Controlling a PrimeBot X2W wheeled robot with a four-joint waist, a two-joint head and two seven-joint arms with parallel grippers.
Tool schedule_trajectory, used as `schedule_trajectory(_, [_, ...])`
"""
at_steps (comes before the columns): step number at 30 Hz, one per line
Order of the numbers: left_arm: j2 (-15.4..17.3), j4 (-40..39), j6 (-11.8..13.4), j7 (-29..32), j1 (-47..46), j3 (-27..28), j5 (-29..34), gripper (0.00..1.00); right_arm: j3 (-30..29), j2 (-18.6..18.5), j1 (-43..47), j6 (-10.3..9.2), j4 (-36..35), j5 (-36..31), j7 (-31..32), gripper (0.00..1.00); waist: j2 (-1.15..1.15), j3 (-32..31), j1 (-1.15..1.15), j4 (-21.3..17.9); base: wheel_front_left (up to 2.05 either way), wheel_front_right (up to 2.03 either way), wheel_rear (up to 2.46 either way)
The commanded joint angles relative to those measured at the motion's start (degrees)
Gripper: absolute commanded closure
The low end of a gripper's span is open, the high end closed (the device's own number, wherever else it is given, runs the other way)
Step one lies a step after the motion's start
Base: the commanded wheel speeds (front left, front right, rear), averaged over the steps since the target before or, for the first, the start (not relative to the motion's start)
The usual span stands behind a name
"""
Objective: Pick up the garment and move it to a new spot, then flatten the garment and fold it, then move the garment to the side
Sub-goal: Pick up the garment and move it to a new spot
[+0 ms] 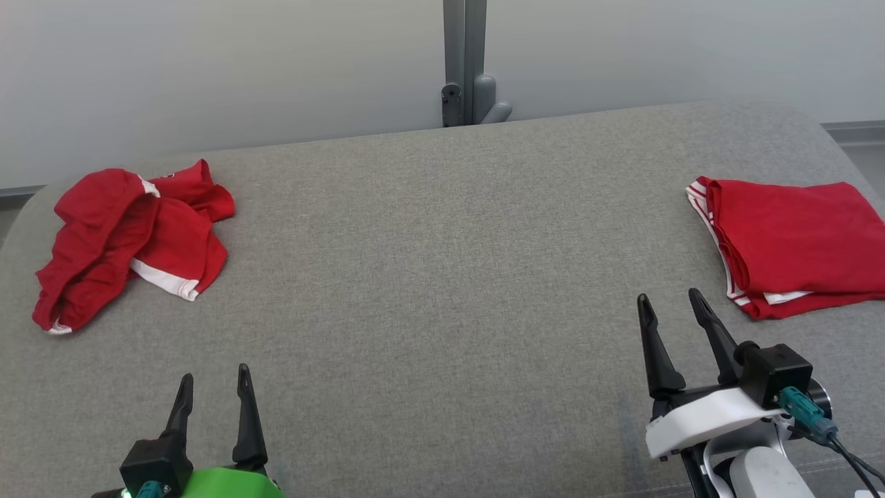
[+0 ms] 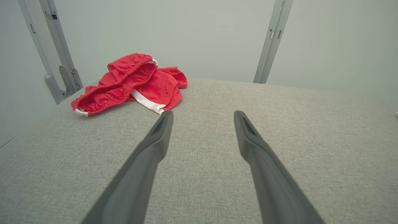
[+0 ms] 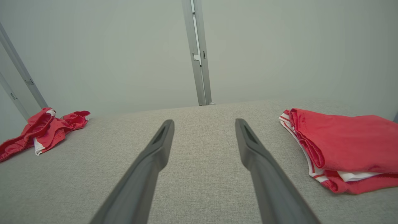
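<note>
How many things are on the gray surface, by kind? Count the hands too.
Crumpled red garment: 1
Folded red stack: 1 (I can't tell how many pieces are in it)
Hands, both open and empty: 2, left hand and right hand
Total: 4

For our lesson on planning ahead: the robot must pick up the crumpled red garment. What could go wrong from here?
The crumpled garment is bunched in layers; the open left hand might pinch only one fold, leaving it tangled.
It lies near the left edge of the grey surface, so a nudge could push it off.
The right hand sits close to the folded garment and could disturb it.
</note>
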Motion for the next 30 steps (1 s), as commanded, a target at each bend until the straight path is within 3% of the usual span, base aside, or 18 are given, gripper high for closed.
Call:
schedule_trajectory(1, [-0.16,0.20,-0.29,-0.17,-0.09,0.28,0.41,0.00,0.02,-0.05,0.75,-0.08,-0.18,-0.26,-0.12,0.00,0.58,-0.09,0.00,0.31,0.00,0.00,0.00])
schedule_trajectory(8, [-0.36,0.44,-0.81,-0.10,-0.78,0.10,1.05,0.00,-0.31,-0.05,1.36,-0.08,-0.56,-0.93,-0.14,0.00,0.58,-0.42,0.00,3.45,0.00,0.00,0.00])
schedule_trajectory(14, [-0.38,0.21,-0.93,-0.10,-0.97,0.36,1.73,0.00,0.04,-0.06,1.98,-0.08,-1.34,-0.46,-0.20,0.00,0.58,-1.17,0.00,11.27,0.00,0.00,0.00])
schedule_trajectory(16, [0.00,0.23,-1.19,-0.10,-0.96,0.66,2.02,0.00,0.01,-0.05,2.10,-0.08,-1.58,-0.27,-0.25,0.00,0.58,-1.73,0.00,16.24,0.00,0.00,0.00])
schedule_trajectory(21, [0.40,-0.69,-0.99,-0.09,0.20,1.25,2.36,0.00,0.44,-0.05,2.24,-0.08,-1.79,1.06,-0.34,0.00,0.58,-2.29,0.00,23.45,0.00,0.00,0.00])
schedule_trajectory(30, [0.54,-1.66,-0.81,-0.10,1.09,1.76,2.06,0.00,1.36,-0.07,1.22,-0.08,-1.19,1.62,-0.48,0.00,0.58,-1.58,0.00,29.31,0.00,0.00,0.00])
